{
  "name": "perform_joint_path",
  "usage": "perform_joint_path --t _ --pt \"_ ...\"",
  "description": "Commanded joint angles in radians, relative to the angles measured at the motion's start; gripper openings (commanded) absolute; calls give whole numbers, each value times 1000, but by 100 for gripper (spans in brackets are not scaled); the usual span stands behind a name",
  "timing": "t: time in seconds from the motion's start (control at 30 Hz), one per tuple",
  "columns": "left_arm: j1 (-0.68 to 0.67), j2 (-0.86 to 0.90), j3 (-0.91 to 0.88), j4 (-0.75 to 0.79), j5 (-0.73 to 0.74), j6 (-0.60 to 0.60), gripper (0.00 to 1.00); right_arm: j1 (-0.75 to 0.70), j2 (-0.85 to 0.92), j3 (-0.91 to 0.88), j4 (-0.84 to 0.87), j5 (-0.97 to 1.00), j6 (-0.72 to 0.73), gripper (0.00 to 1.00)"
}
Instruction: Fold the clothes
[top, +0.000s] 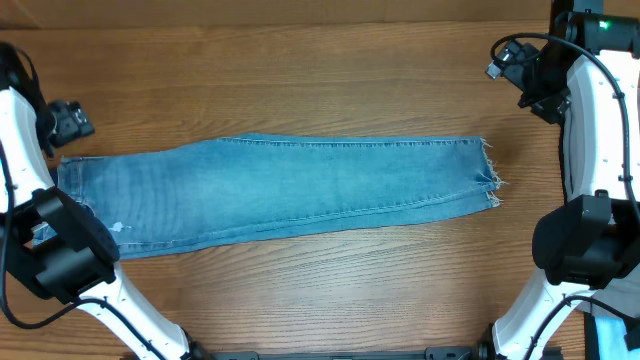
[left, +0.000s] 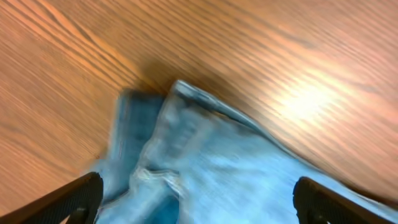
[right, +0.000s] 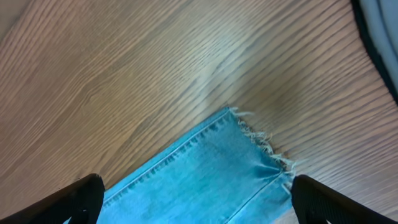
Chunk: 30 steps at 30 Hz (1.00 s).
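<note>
The light blue denim jeans lie flat across the wooden table, folded lengthwise. The waist is at the left and the frayed hems at the right. A small white mark shows near the waist end. My left gripper is open above the waist's far corner. In the left wrist view its fingers straddle rumpled, blurred denim. My right gripper is open, above and beyond the hem end. In the right wrist view its fingers frame the hem corner without touching it.
The wooden table surrounds the jeans. The arm bases stand at the near left and near right. A pale grey object with a dark edge lies off the table's right side.
</note>
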Motion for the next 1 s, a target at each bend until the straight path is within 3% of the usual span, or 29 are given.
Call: perform_joint_path --t 0.0,0.1,0.2,0.3,0.47,0.63,0.83,0.97 --pt "-30 -18 80 -80 253 -146 100 -2 -25 2 -20 -31 1 100" --pt "-47 -17 72 -165 519 -161 100 -5 -25 2 -51 15 -1 100" --pt "-78 -17 45 -235 640 -141 100 -6 -21 -1 -84 193 -7 100" --pt "-130 -17 29 -293 641 -92 100 -8 -21 -32 -82 315 -7 100" --pt "-248 -17 0 -316 571 -69 100 -16 -21 -133 -37 309 -14 100" --pt "-399 -17 -51 -299 490 -73 100 -32 -19 -260 114 103 -282 100" --pt "-556 -17 -120 -238 431 -100 100 -126 -18 -320 163 -169 -444 100" --pt "-640 -16 -173 -154 428 -120 100 -209 -15 -345 161 -232 -472 100"
